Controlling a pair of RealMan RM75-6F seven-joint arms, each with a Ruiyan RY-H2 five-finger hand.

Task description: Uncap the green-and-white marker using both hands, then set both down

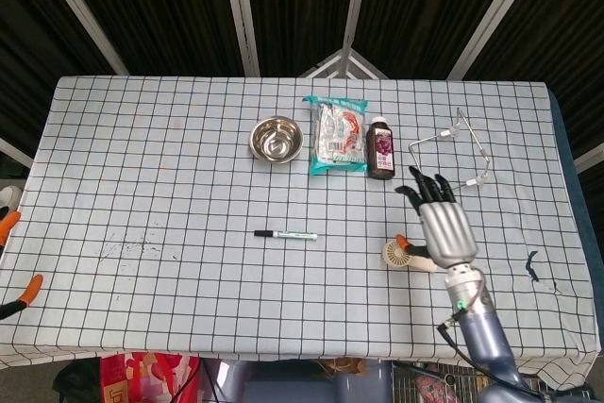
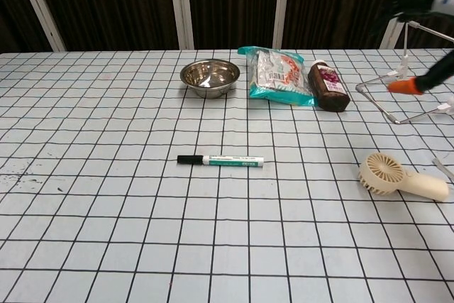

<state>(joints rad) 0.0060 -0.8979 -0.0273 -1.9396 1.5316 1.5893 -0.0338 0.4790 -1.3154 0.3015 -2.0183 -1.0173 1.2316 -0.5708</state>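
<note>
The green-and-white marker with a black cap (image 1: 285,234) lies flat near the middle of the counter (image 1: 142,167), a little toward the near edge, cap end pointing to the left edge. Nothing touches it.

The right robot hand (image 1: 441,222) hangs above the cream handheld fan (image 1: 408,256), well to the right of the marker, its dark fingers (image 1: 429,186) spread apart and holding nothing. Of the left robot hand (image 1: 17,266) only orange fingertips show past the counter's left edge, so I cannot tell how it is set.

The step in hand looks like the reach. To do it well, the right robot hand should probably travel left across the counter, staying clear of the fan, and come down on the white barrel. The left robot hand would best take the black cap end, since that end faces its side. Each should likely pinch well apart from the seam, then pull straight along the marker's length. A slim marker lying flat may roll or skid when pressed.
</note>
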